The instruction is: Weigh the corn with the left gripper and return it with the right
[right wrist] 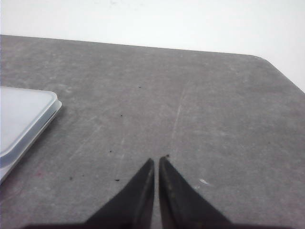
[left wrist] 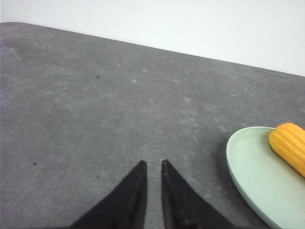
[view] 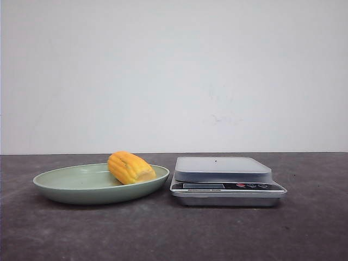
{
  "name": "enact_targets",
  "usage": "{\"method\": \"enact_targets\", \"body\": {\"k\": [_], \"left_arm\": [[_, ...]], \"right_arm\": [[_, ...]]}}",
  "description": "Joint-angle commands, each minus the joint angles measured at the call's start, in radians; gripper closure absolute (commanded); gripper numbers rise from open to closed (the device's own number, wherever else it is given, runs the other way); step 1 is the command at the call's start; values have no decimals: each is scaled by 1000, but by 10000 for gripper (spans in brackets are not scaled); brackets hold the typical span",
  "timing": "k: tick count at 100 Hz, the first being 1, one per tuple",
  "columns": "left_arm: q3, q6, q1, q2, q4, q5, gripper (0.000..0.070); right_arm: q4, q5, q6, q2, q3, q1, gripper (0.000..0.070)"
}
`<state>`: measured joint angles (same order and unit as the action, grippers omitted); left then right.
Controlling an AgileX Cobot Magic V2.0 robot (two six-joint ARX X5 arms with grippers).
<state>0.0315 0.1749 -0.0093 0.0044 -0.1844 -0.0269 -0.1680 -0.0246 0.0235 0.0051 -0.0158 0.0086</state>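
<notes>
1. Front view: the corn [view: 130, 167] lies on its side in a pale green plate [view: 65, 187] on the dark grey table [view: 174, 234]. A digital kitchen scale [view: 225, 180] stands just beside the plate, its platform bare. Neither gripper appears in this view.

2. Left wrist view: the left gripper [left wrist: 152, 164] hangs over bare table, its black fingertips [left wrist: 136, 186] drawn to a narrow gap and holding nothing. Plate [left wrist: 248, 176] and corn [left wrist: 289, 145] lie off to one side of the fingers, well apart from them; only part of the cob shows at the frame edge.

3. Right wrist view: the right gripper [right wrist: 157, 161] hangs over the table, fingertips [right wrist: 143, 188] almost meeting, apparently with a sliver between them, and empty. A corner of the scale [right wrist: 24, 119] lies off to the side, apart from the fingers.
</notes>
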Motion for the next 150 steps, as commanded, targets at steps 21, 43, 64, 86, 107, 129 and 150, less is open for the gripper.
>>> {"method": "enact_targets", "body": {"k": [21,43,64,86,107,129,150], "left_arm": [[-18,-5,1,-1,-3,1,688],[-18,-5,1,-1,-3,1,688],[-18,-5,1,-1,-3,1,688],[-18,-5,1,-1,-3,1,688],[-18,-5,1,-1,-3,1,688],[-18,-5,1,-1,-3,1,688],[-18,-5,1,-1,-3,1,688]], "right_arm": [[13,-2,3,-1,3,2,689],[13,-2,3,-1,3,2,689],[13,-2,3,-1,3,2,689],[13,-2,3,-1,3,2,689],[13,-2,3,-1,3,2,689],[17,-2,3,-1,3,2,689],[18,-4,-34,-1,3,3,689]]}}
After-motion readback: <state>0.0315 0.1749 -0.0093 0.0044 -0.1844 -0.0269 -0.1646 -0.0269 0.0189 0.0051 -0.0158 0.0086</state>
